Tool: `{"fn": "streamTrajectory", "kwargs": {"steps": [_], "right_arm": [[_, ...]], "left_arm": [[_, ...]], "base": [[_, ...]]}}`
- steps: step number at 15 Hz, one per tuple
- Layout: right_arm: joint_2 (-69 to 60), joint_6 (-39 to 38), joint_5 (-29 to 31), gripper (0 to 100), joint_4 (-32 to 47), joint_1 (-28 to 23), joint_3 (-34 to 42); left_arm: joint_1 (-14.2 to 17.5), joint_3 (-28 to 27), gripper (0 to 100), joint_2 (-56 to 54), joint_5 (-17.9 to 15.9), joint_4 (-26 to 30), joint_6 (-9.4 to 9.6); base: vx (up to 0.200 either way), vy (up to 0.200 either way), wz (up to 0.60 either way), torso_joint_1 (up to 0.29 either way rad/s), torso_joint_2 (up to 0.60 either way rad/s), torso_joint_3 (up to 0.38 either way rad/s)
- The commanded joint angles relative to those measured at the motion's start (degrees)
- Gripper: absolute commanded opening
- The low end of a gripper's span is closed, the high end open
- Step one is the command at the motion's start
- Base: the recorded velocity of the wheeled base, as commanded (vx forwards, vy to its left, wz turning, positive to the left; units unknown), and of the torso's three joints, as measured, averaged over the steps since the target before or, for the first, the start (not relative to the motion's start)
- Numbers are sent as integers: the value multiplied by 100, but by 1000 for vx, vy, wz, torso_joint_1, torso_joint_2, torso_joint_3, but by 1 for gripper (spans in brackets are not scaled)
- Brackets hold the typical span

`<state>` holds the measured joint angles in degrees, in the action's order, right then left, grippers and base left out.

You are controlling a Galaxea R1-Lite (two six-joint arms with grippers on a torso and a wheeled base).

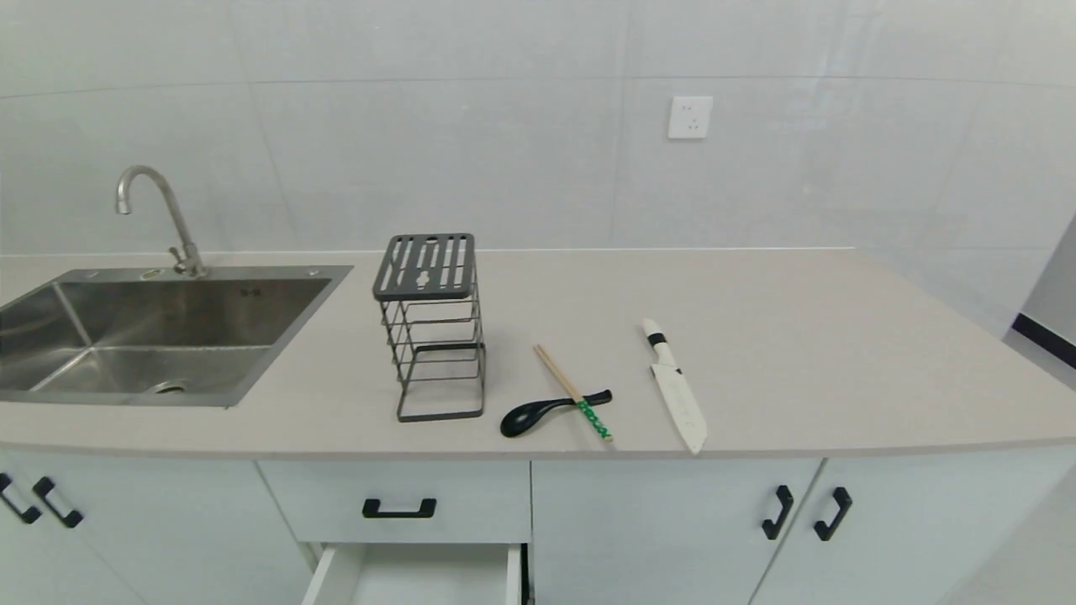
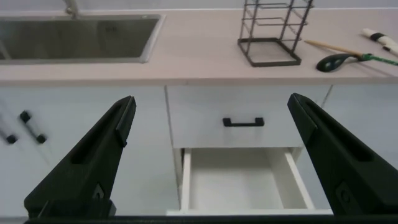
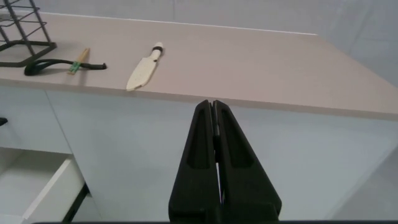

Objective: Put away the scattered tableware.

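On the worktop, right of the rack, the spoon, chopsticks and knife lie scattered; nothing seems put away yet. The left tool is open, the right tool closed, both empty.

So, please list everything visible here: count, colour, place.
counter: 1, beige, along wall
sink: 1, steel, counter's left end
tap: 1, steel, behind sink
rack: 1, dark grey, upright, right of sink
spoon: 1, black, right of rack
chopsticks: 2, wood with green ends, across spoon handle
knife: 1, cream, right of spoon
drawer: 1, white, open, under rack
socket: 1, white, on wall
left gripper: 1, black, open, facing drawer
right gripper: 1, black, shut, facing cupboard
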<state>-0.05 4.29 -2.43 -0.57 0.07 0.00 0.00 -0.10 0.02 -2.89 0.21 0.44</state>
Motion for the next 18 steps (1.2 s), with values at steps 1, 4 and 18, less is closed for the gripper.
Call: {"fn": "streamTrajectory", "kwargs": {"steps": [1, 4, 18], "right_arm": [[5, 2, -4, 0, -4, 1, 0], [5, -7, -4, 0, -4, 1, 0], [5, -7, -4, 0, -4, 1, 0]], "left_arm": [[0, 1, 100, 15, -1, -3, 0], [0, 1, 100, 15, -1, -3, 0], [0, 1, 100, 15, -1, -3, -9]], "base": [[0, 0, 0, 222, -486, -276], [0, 0, 0, 245, -557, -312], [0, 0, 129, 36, -80, -44]]}}
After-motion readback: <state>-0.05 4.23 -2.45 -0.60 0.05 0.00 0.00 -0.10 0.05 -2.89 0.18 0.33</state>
